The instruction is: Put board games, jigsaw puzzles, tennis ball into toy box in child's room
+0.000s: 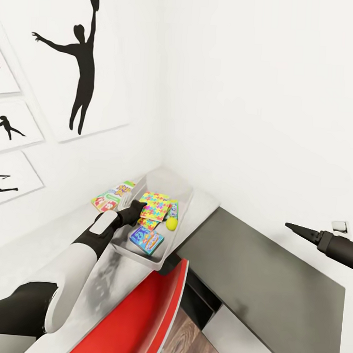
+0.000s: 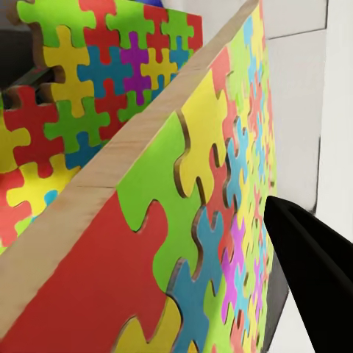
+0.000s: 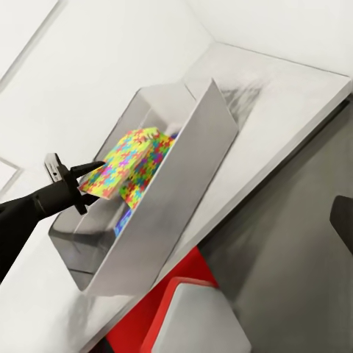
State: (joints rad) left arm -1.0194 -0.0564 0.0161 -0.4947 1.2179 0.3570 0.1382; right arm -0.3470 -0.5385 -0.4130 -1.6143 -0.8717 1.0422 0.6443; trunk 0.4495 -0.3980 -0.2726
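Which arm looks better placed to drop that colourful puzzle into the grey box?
The left. Its gripper holds the jigsaw puzzle over the toy box, while the right gripper hangs far off to the side.

Count, placed against the toy box (image 1: 141,255):
- Toy boxes: one, on my bench (image 1: 206,204).
- Jigsaw puzzles: two, both over the box, one (image 1: 155,204) at my left claw (image 1: 137,206), one (image 2: 95,73) behind it.
- Tennis balls: one (image 1: 171,224), inside the box.
- Board games: two (image 1: 146,239) inside the box; one (image 1: 112,195) outside, beside its wall.
- Silhouette pictures: four, on the wall beyond the box.
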